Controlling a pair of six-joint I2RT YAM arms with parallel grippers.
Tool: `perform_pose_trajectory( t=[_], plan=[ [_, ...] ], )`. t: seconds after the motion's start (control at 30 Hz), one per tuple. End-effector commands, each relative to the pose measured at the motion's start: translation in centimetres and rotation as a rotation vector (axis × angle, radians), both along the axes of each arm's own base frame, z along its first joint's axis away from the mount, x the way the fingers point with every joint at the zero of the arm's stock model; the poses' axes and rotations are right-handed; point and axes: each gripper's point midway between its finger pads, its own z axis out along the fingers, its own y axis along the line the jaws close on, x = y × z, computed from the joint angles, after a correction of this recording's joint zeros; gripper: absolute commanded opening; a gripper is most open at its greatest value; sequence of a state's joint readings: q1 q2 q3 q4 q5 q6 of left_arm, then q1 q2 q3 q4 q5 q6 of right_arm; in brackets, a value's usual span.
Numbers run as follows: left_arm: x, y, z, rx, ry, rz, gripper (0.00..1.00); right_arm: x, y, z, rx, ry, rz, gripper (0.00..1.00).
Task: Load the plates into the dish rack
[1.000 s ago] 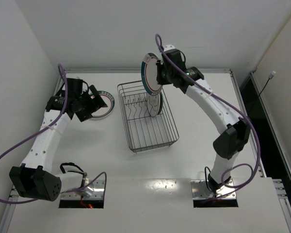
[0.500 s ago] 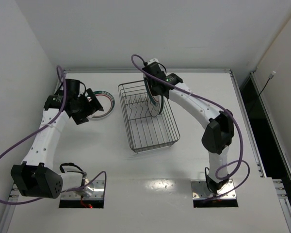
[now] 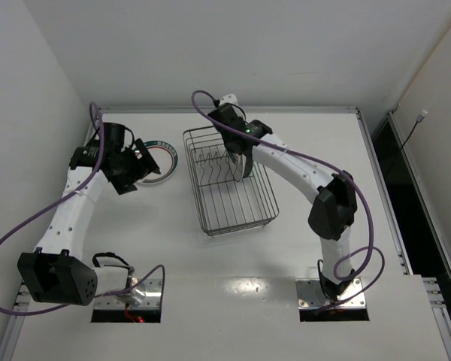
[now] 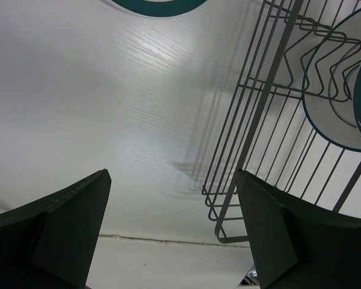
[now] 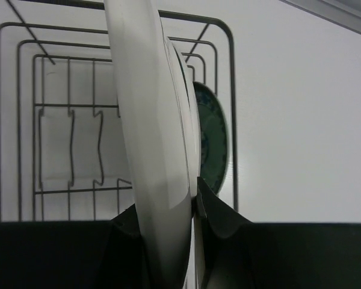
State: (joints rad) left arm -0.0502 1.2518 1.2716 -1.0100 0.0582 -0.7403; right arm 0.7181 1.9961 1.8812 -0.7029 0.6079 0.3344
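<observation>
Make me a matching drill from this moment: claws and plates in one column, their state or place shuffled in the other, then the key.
Column one:
1. left claw
2. right claw
3. teal-rimmed plate
4. dark teal plate

Column two:
A. standing on edge inside the dish rack
B. open, holding nothing
C. lying flat, left of the dish rack
D. shut on the rim of a white plate held edge-up over the dish rack

Pairs: 1-B, 2-D, 3-C, 4-A

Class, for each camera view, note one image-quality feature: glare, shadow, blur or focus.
Top external: a glare patch on the table between the arm bases. Left wrist: a bright sheen on that surface, with the dish rack casting a shadow. Right wrist: the gripped plate looms close and soft-edged.
</observation>
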Motion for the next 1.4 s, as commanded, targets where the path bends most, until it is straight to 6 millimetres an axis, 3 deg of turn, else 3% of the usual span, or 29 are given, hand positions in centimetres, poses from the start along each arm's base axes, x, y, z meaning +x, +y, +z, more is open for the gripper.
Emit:
perform_pose_trajectory(
  t=[0.0, 0.23, 0.6, 0.87, 1.03, 1.37],
  plan=[
    [0.1, 0.5, -0.1, 0.014, 0.007, 0.003, 0.83, -2.8, 2.6, -2.4, 0.043, 0.075, 0.057, 0.00],
    [0.2, 0.5, -0.6, 0.014, 0.016, 0.003, 0.83, -1.8, 1.4, 2.2, 0.030, -0.046, 0.020, 0.00],
    [0.0, 0.5, -0.9, 0.015, 0.025, 0.003, 0.83, -1.8, -1.2, 2.9, -0.014, -0.074, -0.036, 0.00],
    [0.0, 0.5, -0.9, 0.015, 0.026, 0.003, 0.83, -1.3, -1.4, 6.3, 0.018, -0.161, -0.042, 0.00],
    [0.0, 0.5, -0.7, 0.014, 0.016, 0.003, 0.83, -1.2, -1.0, 6.4, 0.018, -0.158, -0.016, 0.00],
    [0.0, 0.6, -0.7, 0.022, 0.016, 0.008, 0.83, -1.0, 0.4, 2.1, -0.013, -0.082, 0.006, 0.00]
  ],
)
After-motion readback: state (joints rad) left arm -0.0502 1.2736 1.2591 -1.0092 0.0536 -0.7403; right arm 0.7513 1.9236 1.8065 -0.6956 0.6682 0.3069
